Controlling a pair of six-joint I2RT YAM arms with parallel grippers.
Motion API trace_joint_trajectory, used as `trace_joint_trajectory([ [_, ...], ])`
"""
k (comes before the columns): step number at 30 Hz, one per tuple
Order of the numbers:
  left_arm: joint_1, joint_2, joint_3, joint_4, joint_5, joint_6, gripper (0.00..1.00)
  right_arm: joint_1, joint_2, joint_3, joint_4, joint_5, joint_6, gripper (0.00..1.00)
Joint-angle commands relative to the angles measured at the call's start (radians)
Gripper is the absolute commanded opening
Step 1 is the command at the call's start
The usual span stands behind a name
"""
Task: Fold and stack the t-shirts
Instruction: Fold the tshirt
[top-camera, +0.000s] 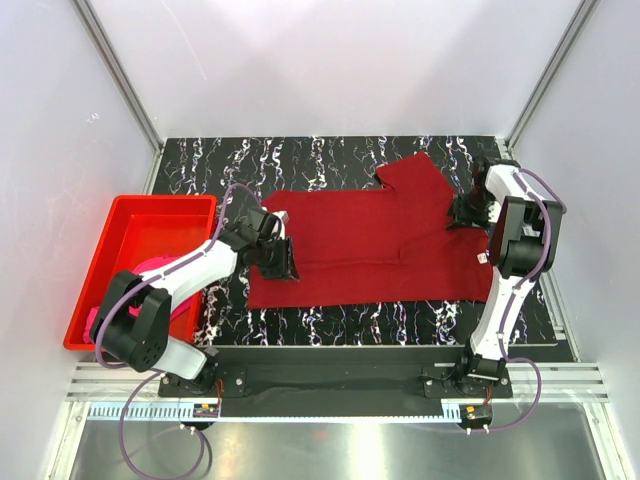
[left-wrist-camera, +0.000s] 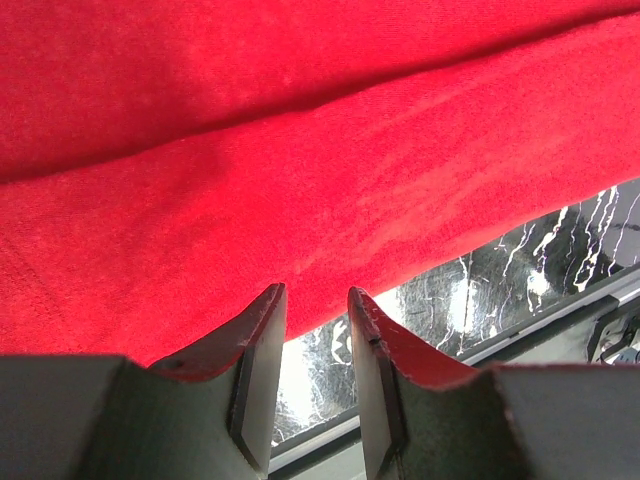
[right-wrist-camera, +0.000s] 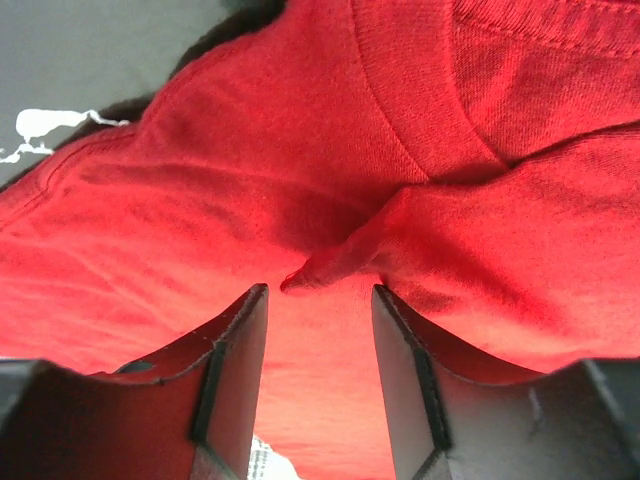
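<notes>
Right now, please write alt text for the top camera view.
A dark red t-shirt lies spread on a black marbled table, the left gripper at its left edge, the right gripper at its right end. A red bin beside it holds pink cloth.

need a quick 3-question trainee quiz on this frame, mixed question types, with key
1. True or false: the pink t-shirt lies in the red bin.
2. The crimson t-shirt is: A) in the bin, B) lying flat on the table, C) hanging off the table's edge.
3. Which gripper is at the crimson shirt's collar end?
Key: 1 true; 2 B; 3 the right gripper.
</notes>
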Motion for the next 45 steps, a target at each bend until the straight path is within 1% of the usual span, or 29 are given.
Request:
trace_joint_trajectory([
  [1, 0.012, -0.033, -0.015, 0.031, 0.044, 0.017, 0.36, -0.004, 0.014, 0.029, -0.021, 0.008, 0.049, 0.52],
  [5, 0.017, -0.026, -0.020, 0.031, 0.048, 0.017, 0.36, -0.008, 0.027, 0.035, -0.022, 0.013, 0.030, 0.47],
  [8, 0.019, -0.030, -0.024, 0.034, 0.049, 0.012, 0.37, -0.009, 0.033, 0.049, -0.031, 0.019, 0.015, 0.39],
  [10, 0.020, -0.024, -0.021, 0.034, 0.052, 0.012, 0.37, -0.014, 0.031, 0.046, -0.031, 0.017, 0.006, 0.30],
  [12, 0.019, -0.022, -0.020, 0.033, 0.057, 0.012, 0.37, -0.017, 0.027, 0.051, -0.033, 0.019, -0.005, 0.13],
  [15, 0.020, -0.024, -0.020, 0.034, 0.061, 0.014, 0.37, -0.017, 0.010, 0.052, -0.031, 0.007, -0.028, 0.00],
  [18, 0.020, -0.032, -0.027, 0.048, 0.075, 0.010, 0.37, -0.015, -0.008, 0.077, -0.038, 0.008, -0.083, 0.00],
  [23, 0.020, -0.042, -0.050, 0.080, 0.089, -0.014, 0.37, -0.015, -0.080, 0.065, -0.004, -0.067, -0.273, 0.00],
  [26, 0.019, -0.047, -0.050, 0.094, 0.097, -0.039, 0.37, -0.017, -0.139, -0.003, 0.051, -0.145, -0.388, 0.00],
  [29, 0.019, -0.047, -0.047, 0.120, 0.121, -0.055, 0.37, -0.017, -0.200, -0.098, 0.102, -0.208, -0.468, 0.00],
  [30, 0.019, -0.047, -0.046, 0.129, 0.130, -0.060, 0.38, -0.017, -0.240, -0.154, 0.149, -0.235, -0.505, 0.00],
  [36, 0.014, -0.064, -0.021, 0.198, 0.199, -0.103, 0.44, -0.030, -0.373, -0.335, 0.182, -0.277, -0.612, 0.00],
  [41, -0.033, -0.081, 0.005, 0.221, 0.190, -0.128, 0.46, -0.095, -0.482, -0.515, 0.216, -0.305, -0.686, 0.00],
  [45, -0.057, -0.070, 0.000, 0.235, 0.186, -0.151, 0.46, -0.129, -0.553, -0.583, 0.191, -0.302, -0.772, 0.00],
])
